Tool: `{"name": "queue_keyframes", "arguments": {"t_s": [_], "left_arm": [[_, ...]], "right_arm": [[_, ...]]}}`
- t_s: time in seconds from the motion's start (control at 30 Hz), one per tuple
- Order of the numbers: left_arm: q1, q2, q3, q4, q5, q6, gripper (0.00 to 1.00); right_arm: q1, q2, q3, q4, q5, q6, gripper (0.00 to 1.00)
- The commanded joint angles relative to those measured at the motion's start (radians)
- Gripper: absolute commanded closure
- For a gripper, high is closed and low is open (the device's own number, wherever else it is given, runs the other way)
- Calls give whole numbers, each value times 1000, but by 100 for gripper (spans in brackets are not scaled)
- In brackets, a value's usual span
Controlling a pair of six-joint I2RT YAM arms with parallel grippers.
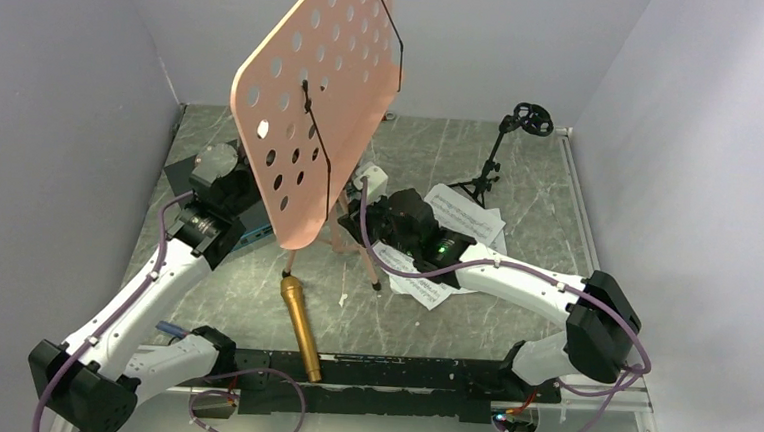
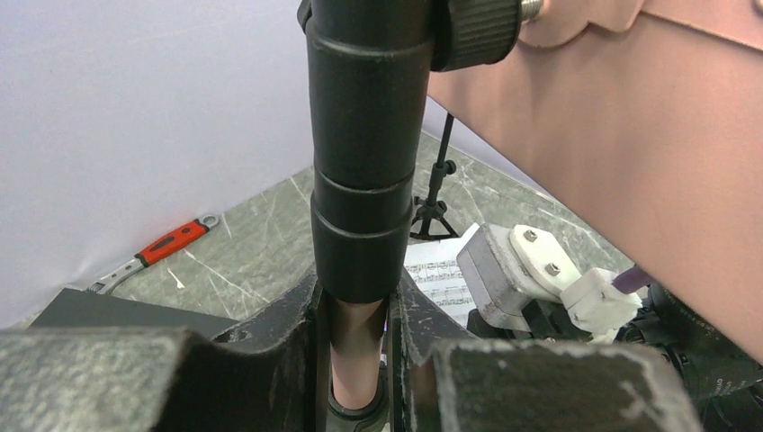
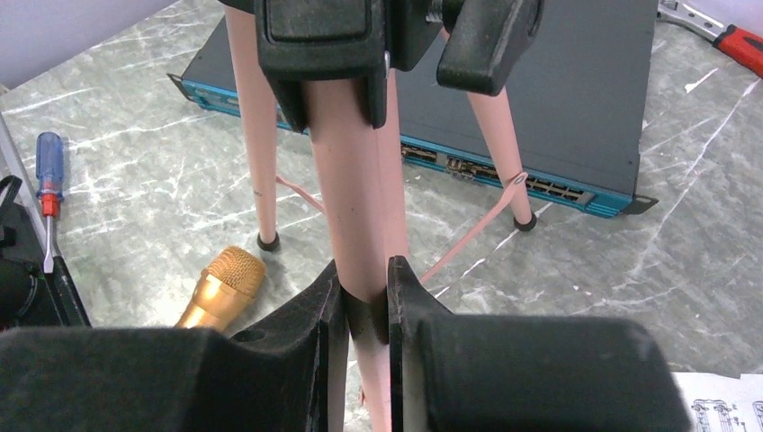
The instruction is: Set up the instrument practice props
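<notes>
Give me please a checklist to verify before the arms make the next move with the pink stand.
1. Left fingers closed on the pole of the music stand: ok.
2. Right fingers closed on one leg of the stand: ok.
3. All stand feet on the table: cannot tell; two feet rest on it, the held leg's foot is in view, but its contact is not clear.
4. Gold microphone apart from the stand feet: ok, it lies close to one foot but does not touch it.
5. Sheet-music pages on the stand: not ok; they lie on the table under the right arm.
6. Mic stand upright: ok.
</notes>
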State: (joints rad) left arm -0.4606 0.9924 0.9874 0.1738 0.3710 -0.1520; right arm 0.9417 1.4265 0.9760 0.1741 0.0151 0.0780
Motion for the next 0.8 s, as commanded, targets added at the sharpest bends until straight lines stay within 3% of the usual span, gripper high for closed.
{"name": "queue_keyframes", "arguments": {"t_s": [0.0,0.33,0.77], "left_arm": [[-9,-57,174,308,96,-77,97],[-9,3,239,346,134,-100,97],[-9,29,236,448,115,-162,97]], "right_arm": [[-45,20,-32,-104,172,116,100],[-37,-3,-75,-158,231,167,100],[-32,-58,-102,-325,428,236,100]]}}
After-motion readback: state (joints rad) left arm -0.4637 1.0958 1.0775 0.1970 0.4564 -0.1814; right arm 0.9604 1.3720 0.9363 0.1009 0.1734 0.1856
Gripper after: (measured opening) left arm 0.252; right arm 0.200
